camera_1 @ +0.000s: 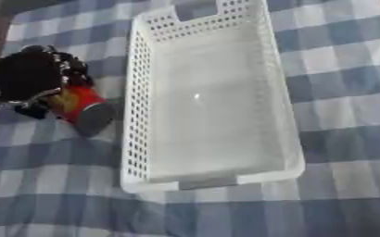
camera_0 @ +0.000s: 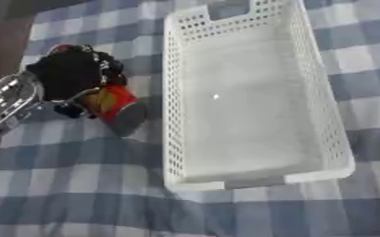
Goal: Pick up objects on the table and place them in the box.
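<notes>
A white perforated basket (camera_0: 332,139) lies lengthwise on the blue-and-white checked cloth, with nothing inside it. To its left my left hand (camera_0: 70,74), black with a silver forearm, comes in from the left edge. Its fingers are curled round a red and yellow can (camera_0: 112,105) with a grey end that points toward the lower right. The can is tilted and sits close to the basket's left wall without touching it. I cannot tell whether the can rests on the cloth or is lifted off it. My right hand shows in neither view.
The checked tablecloth (camera_0: 72,194) covers the table. A dark strip of floor (camera_0: 3,41) shows past the table's edge at the upper left.
</notes>
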`<control>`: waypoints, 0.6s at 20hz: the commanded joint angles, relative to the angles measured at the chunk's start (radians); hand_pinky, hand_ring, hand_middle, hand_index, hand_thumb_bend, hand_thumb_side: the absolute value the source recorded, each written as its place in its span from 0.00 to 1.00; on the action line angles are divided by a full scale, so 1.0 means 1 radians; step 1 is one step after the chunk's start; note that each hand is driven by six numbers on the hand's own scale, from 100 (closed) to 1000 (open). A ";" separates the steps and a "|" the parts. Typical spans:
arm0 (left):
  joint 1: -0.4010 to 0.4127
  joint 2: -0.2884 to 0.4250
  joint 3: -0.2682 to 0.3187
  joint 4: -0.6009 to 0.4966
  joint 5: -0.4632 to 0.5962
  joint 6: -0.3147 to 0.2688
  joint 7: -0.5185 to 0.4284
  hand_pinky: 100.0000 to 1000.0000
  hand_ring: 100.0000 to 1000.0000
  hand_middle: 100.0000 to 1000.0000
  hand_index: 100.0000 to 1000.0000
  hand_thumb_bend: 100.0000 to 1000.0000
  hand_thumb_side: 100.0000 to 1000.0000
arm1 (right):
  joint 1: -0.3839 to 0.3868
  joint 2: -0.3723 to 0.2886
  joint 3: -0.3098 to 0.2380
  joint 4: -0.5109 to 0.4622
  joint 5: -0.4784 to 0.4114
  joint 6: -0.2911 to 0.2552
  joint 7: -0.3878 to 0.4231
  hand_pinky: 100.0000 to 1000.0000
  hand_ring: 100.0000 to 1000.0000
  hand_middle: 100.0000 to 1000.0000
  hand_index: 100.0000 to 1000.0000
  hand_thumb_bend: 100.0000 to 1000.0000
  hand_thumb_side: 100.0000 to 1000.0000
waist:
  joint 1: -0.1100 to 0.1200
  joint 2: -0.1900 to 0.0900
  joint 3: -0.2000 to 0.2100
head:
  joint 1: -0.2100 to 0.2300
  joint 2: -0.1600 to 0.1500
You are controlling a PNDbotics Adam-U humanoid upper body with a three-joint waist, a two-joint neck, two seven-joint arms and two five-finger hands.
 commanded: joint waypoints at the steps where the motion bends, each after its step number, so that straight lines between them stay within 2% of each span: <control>1: -0.003 0.069 0.037 -0.035 0.048 0.002 -0.020 0.00 0.11 0.18 0.32 0.76 0.00 | 0.008 -0.001 0.000 -0.009 -0.006 0.008 0.001 0.24 0.45 0.57 0.85 0.00 1.00 | -0.006 -0.030 0.014 | -0.017 0.003; 12: -0.046 0.127 0.071 -0.064 0.088 0.016 -0.048 0.00 0.12 0.19 0.33 0.76 0.00 | 0.042 0.007 -0.007 -0.012 -0.011 0.029 -0.005 0.25 0.45 0.58 0.85 0.00 1.00 | -0.006 -0.079 0.038 | -0.040 -0.005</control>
